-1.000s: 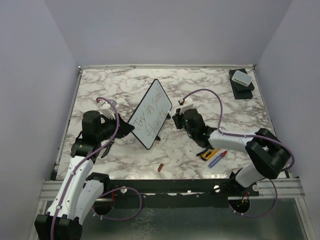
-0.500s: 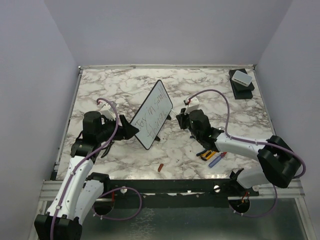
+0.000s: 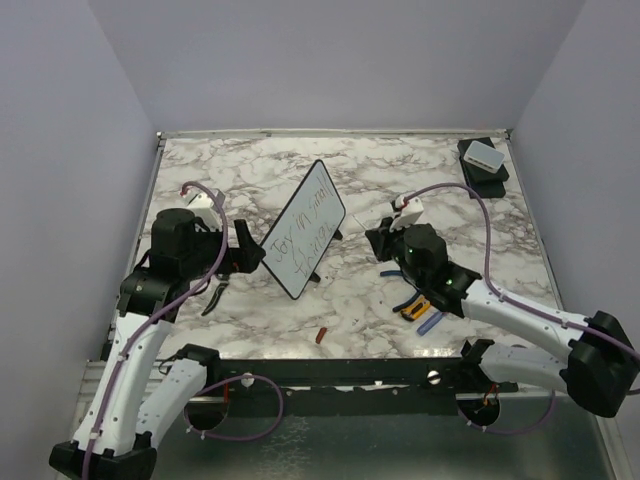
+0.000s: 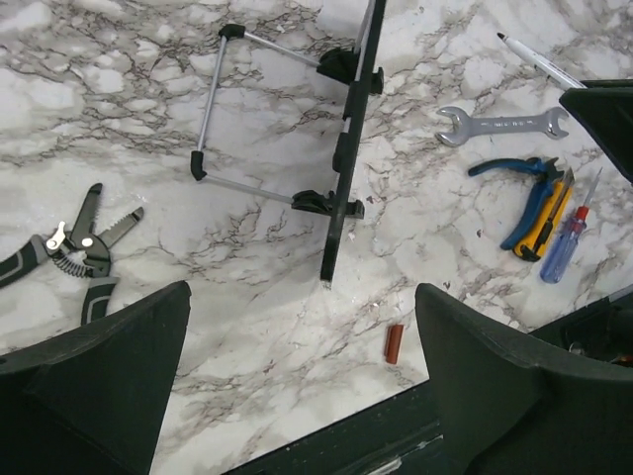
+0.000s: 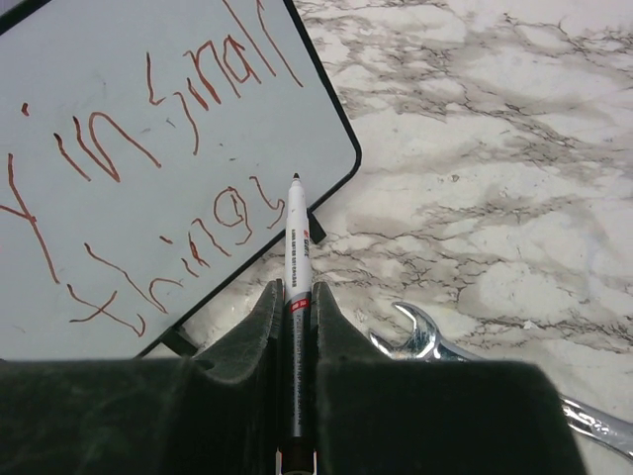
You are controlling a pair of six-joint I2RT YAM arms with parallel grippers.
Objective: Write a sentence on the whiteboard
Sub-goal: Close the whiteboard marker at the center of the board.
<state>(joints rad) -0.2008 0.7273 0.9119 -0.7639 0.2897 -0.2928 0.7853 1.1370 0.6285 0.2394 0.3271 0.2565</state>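
Grips the marker (image 5: 298,247) tight in the right hand (image 5: 295,297), tip pointing toward the whiteboard (image 3: 292,275) propped mid-tabletop (image 3: 430,170), with the sentence (image 3: 303,228) seemingly complete. Leaves the left hand (image 4: 302,297) spread wide, empty, facing its thin edge.

The top view looks down on the whole desk (image 3: 420,170) from above its near edge. Both close wrist views share the whiteboard (image 3: 300,232), from opposite sides.

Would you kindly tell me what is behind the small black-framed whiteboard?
A thin silver wire stand with black tips props the small black-framed whiteboard from behind, on the marble table. The board's back face is edge-on, so hidden.
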